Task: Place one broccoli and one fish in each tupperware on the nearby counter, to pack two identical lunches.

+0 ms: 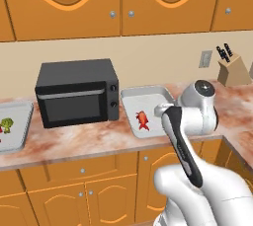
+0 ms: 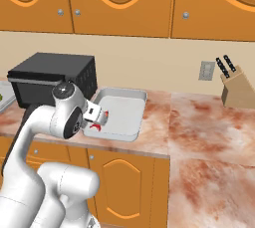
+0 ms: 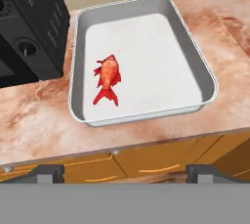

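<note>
Fish [image 3: 108, 78] is what the arm looks to have just set down: 1 red fish lies flat in the left half of a shallow steel tray [image 3: 195, 59], nearer the front rim than the back, with the tray's right half bare. That tray sits on the counter [image 3: 44, 120] just right of the black microwave [image 1: 76, 99], near it but not touching, and close to the counter's front edge, where the arm can get at it from above.

The gripper [image 3: 126, 171] hangs above the counter's front edge, on the near side of the tray, with its 2 dark fingertips [image 3: 46, 173] spread wide and nothing between them. From where I stand, that wide spread reads as a release, since the fish is broad across its fins. The hand is well apart from the fish, so I judge the arm is already drawing away.

Left of the microwave, a 2nd tray [image 1: 22, 121] holds broccoli [image 1: 6, 125], green with something red beside it that I cannot make out. Right of the fish tray, a wooden knife block [image 2: 238, 90] stands against the wall, well clear of the work. The 2 trays are the tupperware, so packing seems well along.
</note>
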Motion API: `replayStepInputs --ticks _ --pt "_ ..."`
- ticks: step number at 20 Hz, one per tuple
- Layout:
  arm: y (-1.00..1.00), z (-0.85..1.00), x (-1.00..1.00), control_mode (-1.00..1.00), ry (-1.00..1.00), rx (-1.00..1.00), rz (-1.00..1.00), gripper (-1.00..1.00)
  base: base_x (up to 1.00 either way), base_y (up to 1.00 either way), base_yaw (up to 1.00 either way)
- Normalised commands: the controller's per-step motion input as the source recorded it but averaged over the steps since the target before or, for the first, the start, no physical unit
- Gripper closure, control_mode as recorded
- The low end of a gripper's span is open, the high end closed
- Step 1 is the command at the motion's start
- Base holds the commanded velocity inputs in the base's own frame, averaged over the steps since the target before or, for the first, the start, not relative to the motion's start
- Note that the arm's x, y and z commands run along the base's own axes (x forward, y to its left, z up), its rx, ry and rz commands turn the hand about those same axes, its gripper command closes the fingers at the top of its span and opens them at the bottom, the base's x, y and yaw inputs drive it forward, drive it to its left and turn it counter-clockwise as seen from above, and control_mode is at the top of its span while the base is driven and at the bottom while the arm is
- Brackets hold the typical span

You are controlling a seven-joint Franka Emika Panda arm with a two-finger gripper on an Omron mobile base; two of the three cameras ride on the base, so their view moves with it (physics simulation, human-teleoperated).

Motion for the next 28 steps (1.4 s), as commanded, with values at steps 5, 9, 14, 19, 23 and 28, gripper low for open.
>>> replayStepInputs --ticks 5,9,14,19,23,28 --pt "0.00 0.94 -0.80 -1.00 -0.03 0.00 0.00 -1.00 0.00 0.00 0.00" --pt "-0.01 0.62 -0.95 -1.00 0.00 0.00 0.00 -1.00 0.00 0.00 0.00" --pt "-0.02 0.08 -0.40 1.00 0.01 0.00 0.00 -1.00 -0.60 -0.06 -0.01" --pt "0.00 0.00 0.00 1.00 0.00 0.00 0.00 -1.00 -1.00 -0.15 -0.04" --pt "0.00 0.00 0.00 1.00 0.00 0.00 0.00 -1.00 -1.00 0.00 -0.03" --pt "0.00 0.00 0.00 1.00 0.00 0.00 0.00 -1.00 -1.00 0.00 -0.02"
